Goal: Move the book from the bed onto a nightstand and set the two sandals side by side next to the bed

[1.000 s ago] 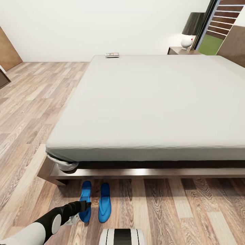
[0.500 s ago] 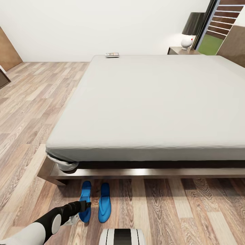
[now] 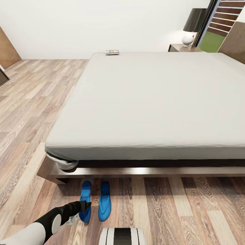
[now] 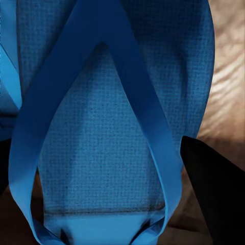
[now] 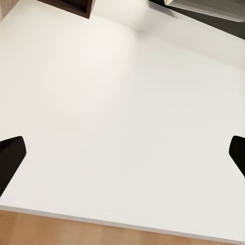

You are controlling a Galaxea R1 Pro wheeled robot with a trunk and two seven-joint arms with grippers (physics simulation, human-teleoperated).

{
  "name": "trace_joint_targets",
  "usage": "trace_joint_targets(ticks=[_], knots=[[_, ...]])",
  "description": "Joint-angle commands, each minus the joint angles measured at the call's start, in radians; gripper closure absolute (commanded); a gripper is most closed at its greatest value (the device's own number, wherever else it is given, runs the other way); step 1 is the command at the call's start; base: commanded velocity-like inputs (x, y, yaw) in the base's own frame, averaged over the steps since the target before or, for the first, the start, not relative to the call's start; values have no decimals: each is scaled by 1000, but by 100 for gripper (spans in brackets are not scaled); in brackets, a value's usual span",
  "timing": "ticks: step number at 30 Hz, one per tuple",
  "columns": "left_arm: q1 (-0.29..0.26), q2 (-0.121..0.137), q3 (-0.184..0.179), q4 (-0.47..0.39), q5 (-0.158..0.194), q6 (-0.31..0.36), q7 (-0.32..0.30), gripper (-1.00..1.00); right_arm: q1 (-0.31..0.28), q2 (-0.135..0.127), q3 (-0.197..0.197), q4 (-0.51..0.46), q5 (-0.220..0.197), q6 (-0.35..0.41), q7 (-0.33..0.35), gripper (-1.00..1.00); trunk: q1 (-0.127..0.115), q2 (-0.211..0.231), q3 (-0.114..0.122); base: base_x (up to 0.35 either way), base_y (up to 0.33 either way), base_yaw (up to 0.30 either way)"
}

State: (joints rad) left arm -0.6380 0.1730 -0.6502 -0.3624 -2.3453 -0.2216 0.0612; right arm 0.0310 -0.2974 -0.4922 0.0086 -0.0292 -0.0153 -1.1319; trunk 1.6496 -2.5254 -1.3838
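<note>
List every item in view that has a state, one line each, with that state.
book: flat on the bed's far corner, not yet moved.
bed: mattress otherwise bare.
sandals: side by side on the floor by the bed frame.
left gripper: over the left-hand sandal; open or shut, cannot tell.
right gripper: open, facing a white surface.
lamp: upright on the nightstand.

Pretty clearly a bedroom in a home. A big low bed point(image 3: 153, 102) with a plain grey mattress on a dark wood frame takes up most of the room. At the far right corner there's a nightstand point(image 3: 183, 48) with a lamp point(image 3: 193, 27) on it, next to a tall window point(image 3: 217, 27). White walls, wood plank floor point(image 3: 30, 102), and a pair of blue sandals point(image 3: 97, 200) on the floor at the near side of the bed.
</note>
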Motion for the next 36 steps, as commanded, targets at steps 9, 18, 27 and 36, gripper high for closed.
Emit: trace_joint_targets(ticks=[9,18,27,36], knots=[[0,-2,0,-1,-11,-7,5,100,0,0,3,1,-3,-2,-2,-100,2,-1,-16,0,0,0],[-9,-2,-1,0,-11,-14,-4,100,-2,0,3,1,-2,-1,-4,-100,2,-1,-16,0,0,0],[-67,-3,-2,12,-11,-78,-4,100,-5,-1,3,1,-1,0,-6,-100,2,-1,-16,0,0,0],[-78,-3,-2,14,-11,-112,-6,100,-6,0,4,1,0,0,-8,-100,2,-1,-16,0,0,0]])
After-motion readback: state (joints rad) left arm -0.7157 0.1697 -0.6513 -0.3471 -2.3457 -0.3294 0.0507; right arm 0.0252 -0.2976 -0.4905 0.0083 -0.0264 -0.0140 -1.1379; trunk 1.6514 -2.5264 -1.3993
